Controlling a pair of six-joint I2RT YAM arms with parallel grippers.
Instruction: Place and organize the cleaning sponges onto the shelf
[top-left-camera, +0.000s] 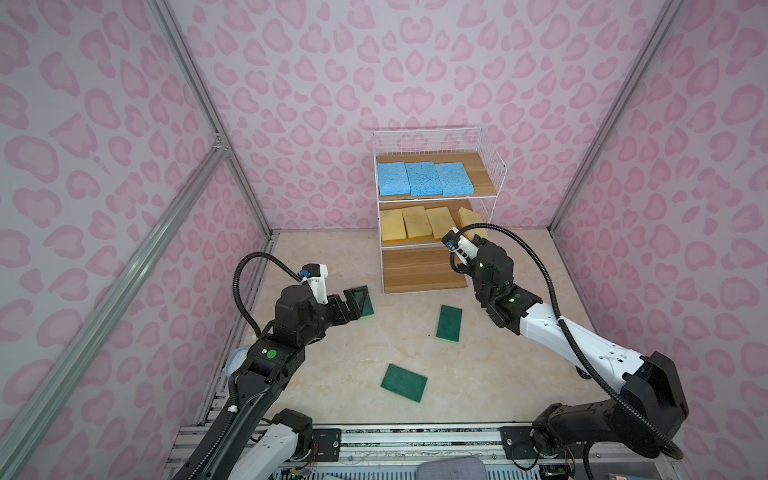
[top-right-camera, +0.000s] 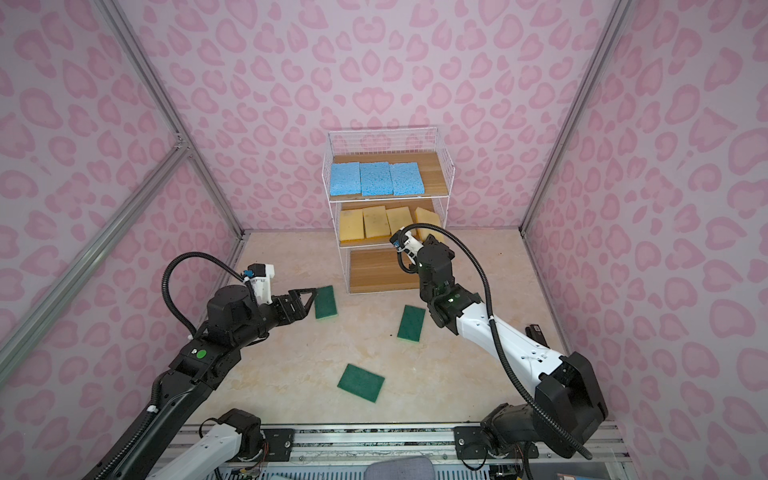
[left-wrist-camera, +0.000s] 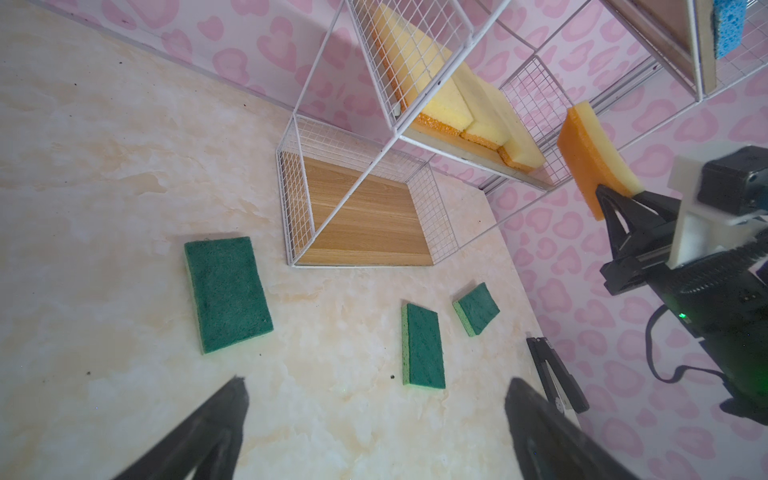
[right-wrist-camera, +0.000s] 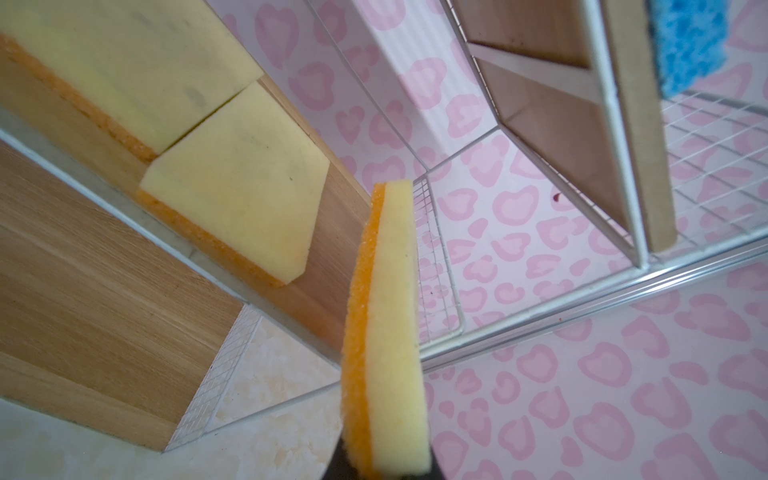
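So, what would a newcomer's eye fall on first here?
The white wire shelf at the back: three blue sponges on its top board, yellow sponges on the middle one. The right tool holds a fourth yellow sponge near that tier's right end, and green sponges lie scattered on the table.

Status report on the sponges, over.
Left gripper open well above the table. Right gripper shut on yellow sponge at shelf, middle tier. Bottom board bare; green sponges on table. Nothing blocking.

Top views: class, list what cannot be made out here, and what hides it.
1. Fourth green sponge: hidden by the right arm in both top views; left wrist view shows it.
2. Right gripper: its grip on the yellow sponge is hidden behind its own wrist.
3. Black object: too small to identify.
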